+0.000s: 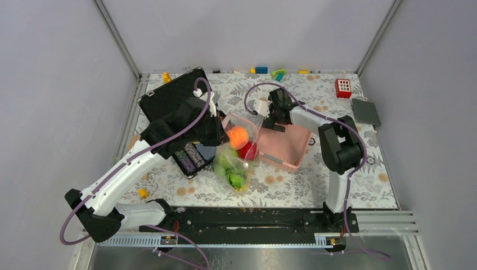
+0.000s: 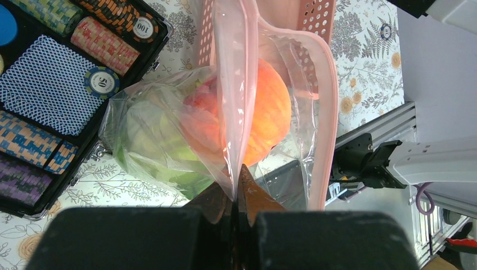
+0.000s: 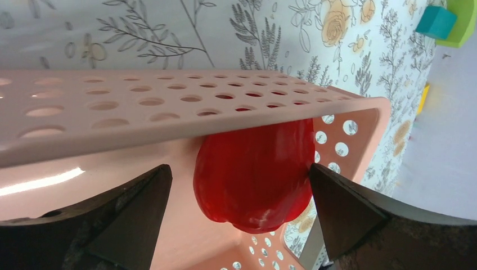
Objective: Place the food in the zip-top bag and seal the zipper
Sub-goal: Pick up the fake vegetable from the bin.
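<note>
Bag (image 1: 235, 163): limp, slippery film, part-filled, beside basket (image 1: 292, 147); mouth edge pinched by left end effector (image 2: 236, 190). Bell pepper (image 3: 259, 194): likely light, rigid, smooth; in basket, straddled by right end effector (image 3: 239, 173), spread wide. Grip across its middle.

red bell pepper (image 3: 253, 180): top hidden by pink basket (image 3: 169, 107) rim | green produce (image 2: 152, 140): blurred through zip-top bag (image 2: 236, 84)

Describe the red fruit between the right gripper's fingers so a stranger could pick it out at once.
Start at the pink basket, just right of the clear zip-top bag on the flowered table. In one corner, between the right gripper's open fingers, sits a glossy red fruit. Unlike the other food, all inside the bag, it lies bare in the basket.
</note>
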Controlling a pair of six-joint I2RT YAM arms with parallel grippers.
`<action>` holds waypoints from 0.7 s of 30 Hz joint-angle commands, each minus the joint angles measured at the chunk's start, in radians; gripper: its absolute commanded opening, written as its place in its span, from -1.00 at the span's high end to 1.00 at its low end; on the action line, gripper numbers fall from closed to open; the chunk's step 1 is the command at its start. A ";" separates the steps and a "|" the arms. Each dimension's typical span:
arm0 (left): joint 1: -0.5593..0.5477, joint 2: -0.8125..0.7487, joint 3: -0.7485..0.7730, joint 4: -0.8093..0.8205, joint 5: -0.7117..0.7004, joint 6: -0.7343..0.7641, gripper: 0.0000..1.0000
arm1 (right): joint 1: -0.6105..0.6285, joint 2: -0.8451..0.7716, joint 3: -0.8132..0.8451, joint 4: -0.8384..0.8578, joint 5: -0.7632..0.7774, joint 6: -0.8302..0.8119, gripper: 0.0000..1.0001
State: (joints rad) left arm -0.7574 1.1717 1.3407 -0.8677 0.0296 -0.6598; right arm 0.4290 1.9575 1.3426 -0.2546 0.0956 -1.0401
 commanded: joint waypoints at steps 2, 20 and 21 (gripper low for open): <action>-0.003 -0.014 0.032 0.028 -0.025 0.000 1.00 | -0.016 0.068 0.027 0.036 0.108 -0.010 -0.99; -0.002 -0.016 0.034 0.041 -0.018 -0.006 1.00 | -0.013 0.043 -0.035 0.139 0.242 -0.050 -0.12; -0.003 -0.015 0.035 0.042 -0.016 -0.006 1.00 | -0.013 0.036 -0.037 0.143 0.243 -0.050 -0.03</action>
State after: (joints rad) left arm -0.7574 1.1717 1.3407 -0.8677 0.0223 -0.6624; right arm 0.4248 2.0109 1.3277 -0.1307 0.3073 -1.0824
